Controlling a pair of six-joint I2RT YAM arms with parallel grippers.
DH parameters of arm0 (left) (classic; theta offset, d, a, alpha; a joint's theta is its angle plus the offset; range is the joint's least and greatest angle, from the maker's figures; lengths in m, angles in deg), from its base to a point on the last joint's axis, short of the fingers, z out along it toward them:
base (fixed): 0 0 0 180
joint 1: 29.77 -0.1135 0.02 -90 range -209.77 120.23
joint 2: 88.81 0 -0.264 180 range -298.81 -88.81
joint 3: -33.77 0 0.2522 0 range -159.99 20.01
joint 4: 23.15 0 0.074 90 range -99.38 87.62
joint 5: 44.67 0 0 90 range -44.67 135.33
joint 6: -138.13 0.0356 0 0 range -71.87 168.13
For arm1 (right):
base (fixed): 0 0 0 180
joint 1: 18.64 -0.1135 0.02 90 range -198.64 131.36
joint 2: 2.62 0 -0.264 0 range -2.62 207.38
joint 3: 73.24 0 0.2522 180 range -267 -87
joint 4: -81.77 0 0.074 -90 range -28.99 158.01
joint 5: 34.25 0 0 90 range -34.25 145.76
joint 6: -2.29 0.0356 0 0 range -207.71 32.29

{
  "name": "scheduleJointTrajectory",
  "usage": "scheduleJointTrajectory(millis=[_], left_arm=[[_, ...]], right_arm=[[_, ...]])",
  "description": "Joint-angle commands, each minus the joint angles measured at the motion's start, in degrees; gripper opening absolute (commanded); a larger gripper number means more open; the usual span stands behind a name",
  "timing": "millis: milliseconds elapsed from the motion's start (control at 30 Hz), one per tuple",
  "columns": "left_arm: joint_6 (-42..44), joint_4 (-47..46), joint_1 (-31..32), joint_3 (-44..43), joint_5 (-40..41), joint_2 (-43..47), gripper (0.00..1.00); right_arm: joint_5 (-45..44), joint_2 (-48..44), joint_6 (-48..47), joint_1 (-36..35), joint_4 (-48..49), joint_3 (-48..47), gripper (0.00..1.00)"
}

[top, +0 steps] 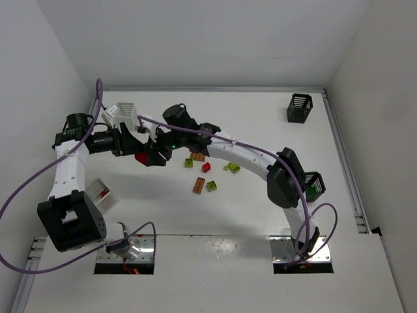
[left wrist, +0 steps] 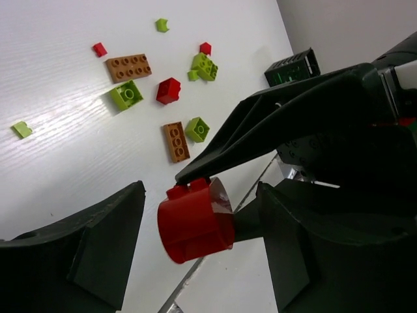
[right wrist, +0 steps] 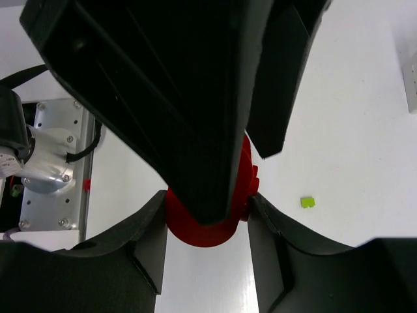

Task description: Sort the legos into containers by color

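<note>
Red lego (left wrist: 195,225) pinched in right hand (right wrist: 207,218); left hand (left wrist: 199,208) open, straddling it. Looks like a hand-off: left should grip square while hands part, else it drops onto desk (top: 260,117).

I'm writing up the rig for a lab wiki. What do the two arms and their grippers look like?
Both the left arm and right arm have white links with bulky black joint housings. A purple cable loops along each. The left gripper and right gripper are matte black, with broad wedge-shaped fingers.
</note>
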Motion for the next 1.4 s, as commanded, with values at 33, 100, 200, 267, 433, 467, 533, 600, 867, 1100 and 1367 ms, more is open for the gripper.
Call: scheduleJointTrajectory(millis=[33,100,200,267,433,467,533,600,867,1100,1367], left_arm=[[-1.93,-2.25,2.64,0.69,2.19,1.53,0.7],[-2.46,-2.86,3.26,0.7,3.52,2.15,0.63],[-3.17,-2.87,3.88,1.23,7.55,3.3,0.46],[-3.7,-2.87,3.88,1.23,10.37,3.82,0.4],[-2.3,-0.95,3.88,0.53,14.15,5.49,0.32],[-2.29,-0.42,3.88,-0.09,14.68,5.49,0.3],[1.29,2.47,3.88,-1.49,14.69,5.49,0.25],[4.11,5.38,1.69,-4.39,15.3,4.01,0.2],[14.92,14.0,-9.02,-12.48,34.51,3.21,0.1],[22.75,16.47,-13.25,-4.69,47.71,9.53,0.08],[19.43,8.65,-13.88,5.26,52.12,13.76,0.08]], right_arm=[[-1.08,0.4,-0.78,-1.15,2.28,-2.65,0.04],[-1.61,0.4,-0.78,-1.15,2.28,-2.65,0.04],[-2.84,-0.21,-1.3,-1.15,2.89,-2.65,0.04],[-4.42,-1.44,-1.31,-1.15,2.89,-1.43,0.04],[-8.9,-2.5,-1.31,-0.62,4.3,-0.28,0.1],[-9.86,-2.5,-1.31,-0.62,4.3,-0.28,0.22],[-10.4,-3.64,-1.31,-0.62,3.69,0.25,0.59],[-10.93,-4.69,-1.31,-0.1,3.69,2.7,0.73],[-11.98,-12.6,-1.14,3.24,1.93,14.04,0.86],[-15.67,-14.63,1.5,6.66,-1.05,17.91,0.86],[-16.38,-13.75,-0.17,10.09,-5.53,20.64,0.86]])
